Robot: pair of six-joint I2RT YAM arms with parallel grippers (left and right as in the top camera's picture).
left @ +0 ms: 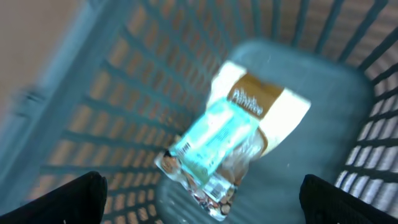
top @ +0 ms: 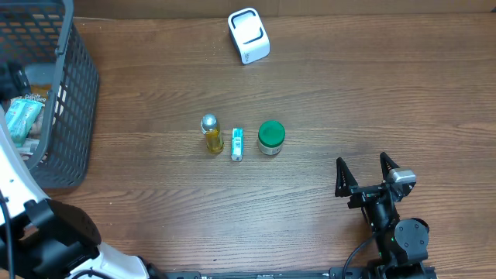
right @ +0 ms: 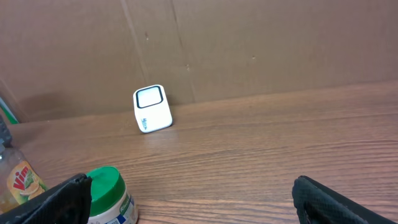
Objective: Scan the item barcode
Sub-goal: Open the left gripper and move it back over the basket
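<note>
Teal packet (left: 214,140): seen lying in the basket (left: 93,118), on top of a brown-and-white bag (left: 264,99). Held the left claw (left: 214,199) above it, fingers wide apart, gripping nothing; right claw (top: 362,161) likewise spread and empty, over the table's near side. Judged the step as the reach for pickup. Needed next: lowering, pinching the packet's narrow sides, lifting clear, carrying it to the white scanner (top: 249,36).

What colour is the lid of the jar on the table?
The jar lid is green, clearest in the overhead view.
</note>
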